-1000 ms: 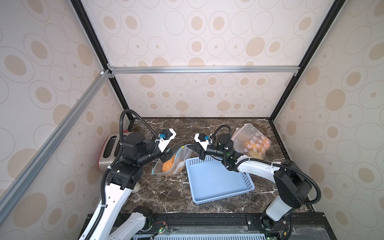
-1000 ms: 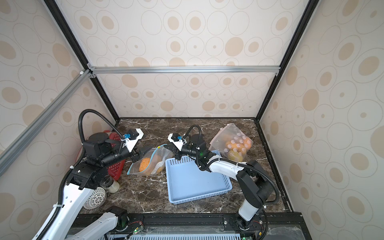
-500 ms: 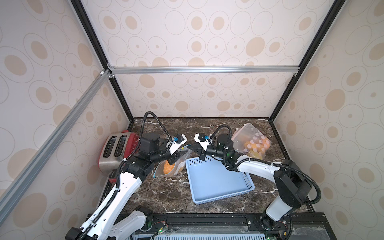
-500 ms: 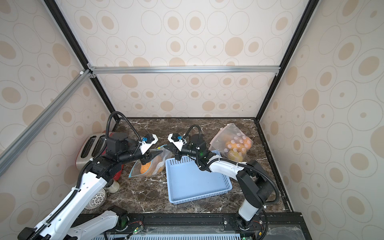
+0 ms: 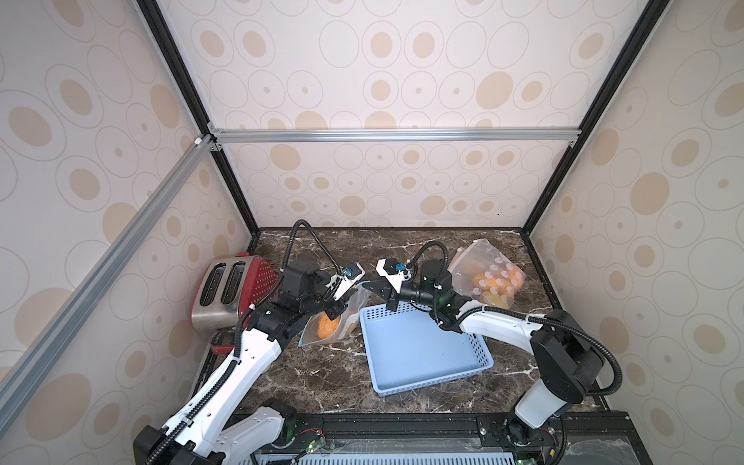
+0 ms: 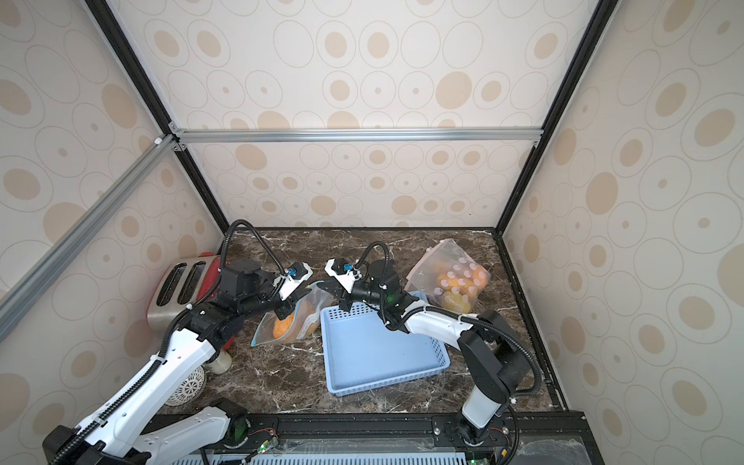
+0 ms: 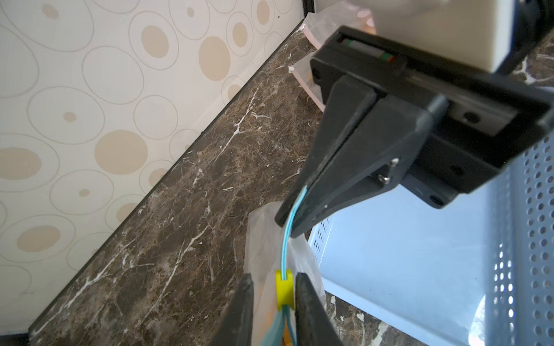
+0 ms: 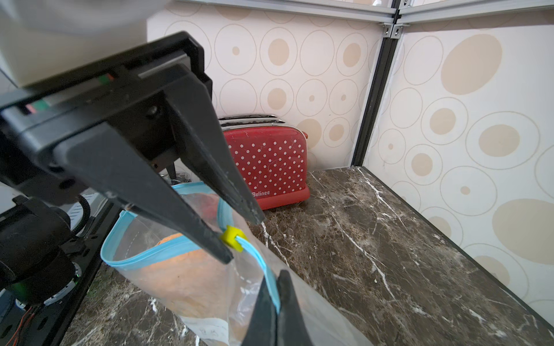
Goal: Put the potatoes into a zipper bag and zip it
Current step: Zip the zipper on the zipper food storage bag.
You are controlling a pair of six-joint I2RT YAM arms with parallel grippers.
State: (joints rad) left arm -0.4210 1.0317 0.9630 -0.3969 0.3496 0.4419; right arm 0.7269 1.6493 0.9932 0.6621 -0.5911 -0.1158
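Since a sec ago my L claw (image 8: pixel 242 241) has come down near the red, white-dotted toaster (image 8: pixel 266 161). It's now at the mouth of the clear plastic zipper bag (image 8: pixel 186 278) w/ the blue zip strip. Its jaws were wide then and have narrowed to either side of the small yellow plastic slider (image 7: pixel 283 292). They're still apart: one finger touches the slider, while the other shows a sliver of gap in the left wrist view, so there's no clamp yet.

My R claw (image 7: pixel 289 222) hasn't budged. It's pinched together on the blue strip at the bag's end, just beside the slider, holding the mouth up off the dark marble tabletop (image 5: pixel 322 374).

My read: loading is over for this bag and the zip step is starting. The flat blue perforated plastic basket (image 5: pixel 422 350) (image 6: pixel 378 354) is empty in both top views. A second clear bag (image 5: pixel 489 277), packed w/ orange lumps, sits well apart at the back by my R arm.

A wrinkly orange potato (image 5: pixel 325 327) lies low inside the bag, under my L claw; I can't tell if there are more behind it. Btw R claw and slider the strip is joined, but past the slider the mouth gapes in a loop toward my L arm. So I reckon the slider must run away from the R claw once I've got it clamped.
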